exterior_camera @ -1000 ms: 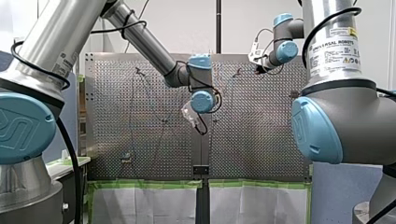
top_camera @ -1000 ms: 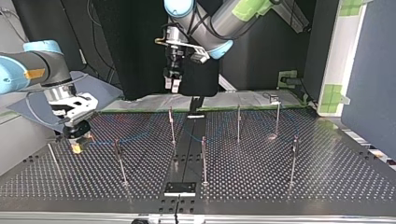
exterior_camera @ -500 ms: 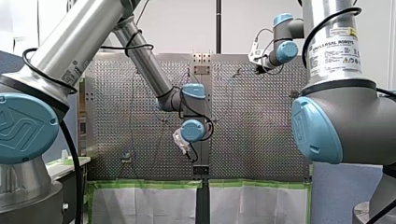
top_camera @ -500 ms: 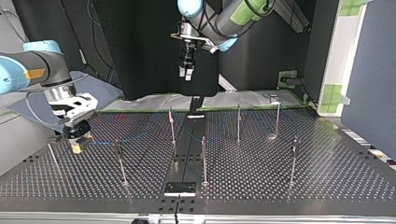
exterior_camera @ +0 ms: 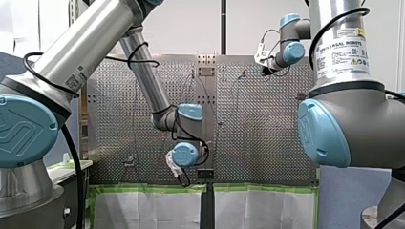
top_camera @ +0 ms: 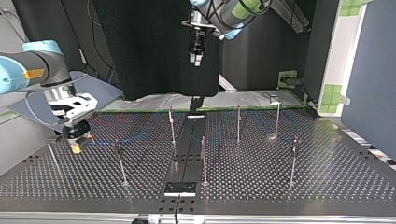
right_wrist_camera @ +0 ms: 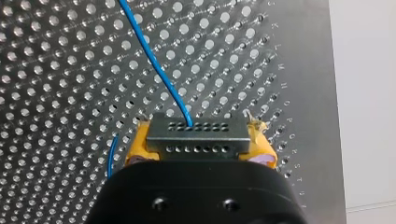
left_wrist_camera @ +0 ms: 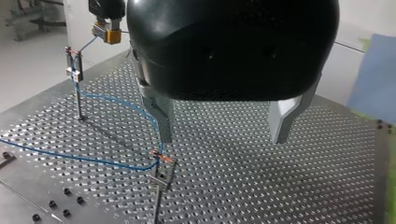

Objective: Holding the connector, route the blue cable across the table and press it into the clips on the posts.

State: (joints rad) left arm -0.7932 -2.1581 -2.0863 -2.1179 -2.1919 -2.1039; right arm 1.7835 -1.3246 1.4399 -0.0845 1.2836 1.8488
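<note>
In the right wrist view my right gripper point(right_wrist_camera: 198, 144), with yellow pads, is shut on the grey connector point(right_wrist_camera: 196, 135). The blue cable point(right_wrist_camera: 156, 65) leaves the connector across the perforated table. In the top view that gripper point(top_camera: 77, 145) sits low at the table's left. In the left wrist view the cable point(left_wrist_camera: 116, 100) runs from a far post's clip point(left_wrist_camera: 74, 70) down to the clip on a near post point(left_wrist_camera: 162, 169). My left gripper point(left_wrist_camera: 224, 137) hangs open and empty above that near post. In the top view it point(top_camera: 196, 60) is high over the table's far edge.
Several thin posts point(top_camera: 204, 158) stand across the perforated table point(top_camera: 261, 172). A black plate point(top_camera: 180, 188) lies on the centre strip near the top view's front edge. A dark screen point(top_camera: 149, 46) stands behind the table, and green-taped sheets point(exterior_camera: 153, 188) line one edge.
My left arm has lifted away from the posts, rising in the top view and drawing back down the front view, its gripper staying open. My right arm has not moved.
</note>
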